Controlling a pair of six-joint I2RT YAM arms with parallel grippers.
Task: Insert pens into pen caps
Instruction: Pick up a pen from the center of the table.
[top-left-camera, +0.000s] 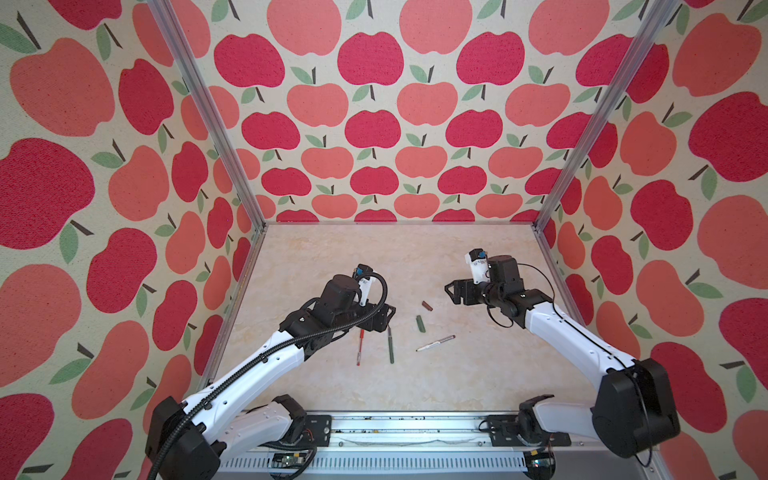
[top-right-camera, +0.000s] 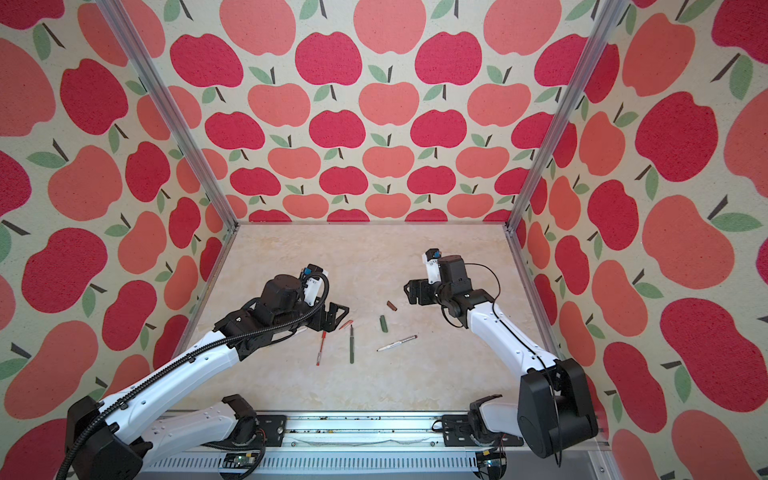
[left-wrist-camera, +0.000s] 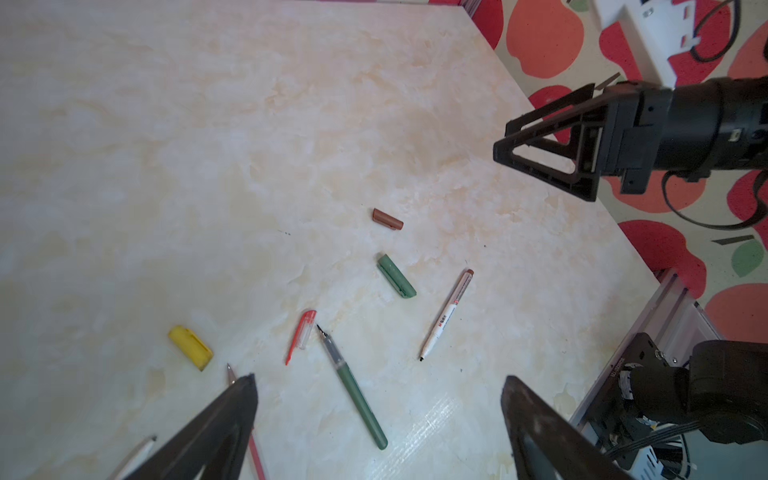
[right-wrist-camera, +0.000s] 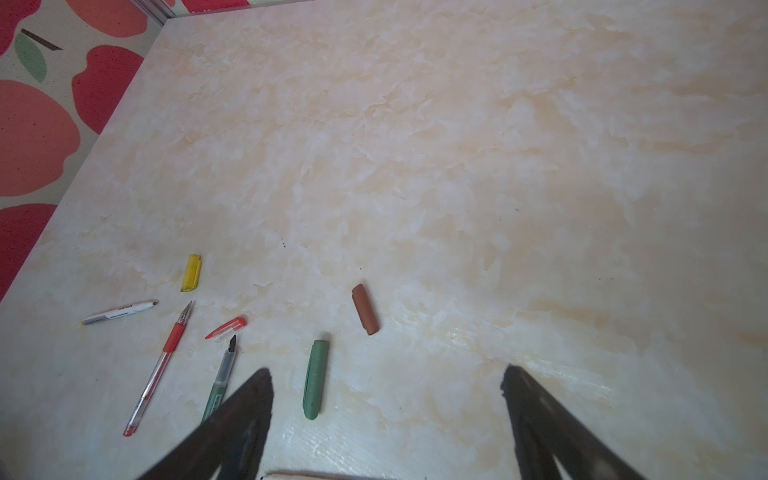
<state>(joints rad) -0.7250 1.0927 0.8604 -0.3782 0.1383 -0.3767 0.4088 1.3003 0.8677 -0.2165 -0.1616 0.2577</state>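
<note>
Four pens lie on the marbled table (top-left-camera: 374, 257): a red pen (top-left-camera: 360, 348), a dark green pen (top-left-camera: 390, 345), a white brown-tipped pen (top-left-camera: 436, 343) and a second white pen (right-wrist-camera: 119, 312). Loose caps lie among them: green cap (top-left-camera: 421, 323), maroon-brown cap (top-left-camera: 427, 306), red cap (top-right-camera: 345, 324), yellow cap (left-wrist-camera: 190, 347). My left gripper (left-wrist-camera: 379, 377) hovers open over the red and green pens, holding nothing. My right gripper (right-wrist-camera: 387, 370) hangs open and holding nothing, beside the brown cap (right-wrist-camera: 365, 309) and above the table. The left arm hides the yellow cap in both top views.
Apple-patterned walls with metal corner posts (top-left-camera: 208, 112) close in the table on three sides. A metal rail (top-left-camera: 395, 432) with both arm bases runs along the front edge. The back half of the table is bare.
</note>
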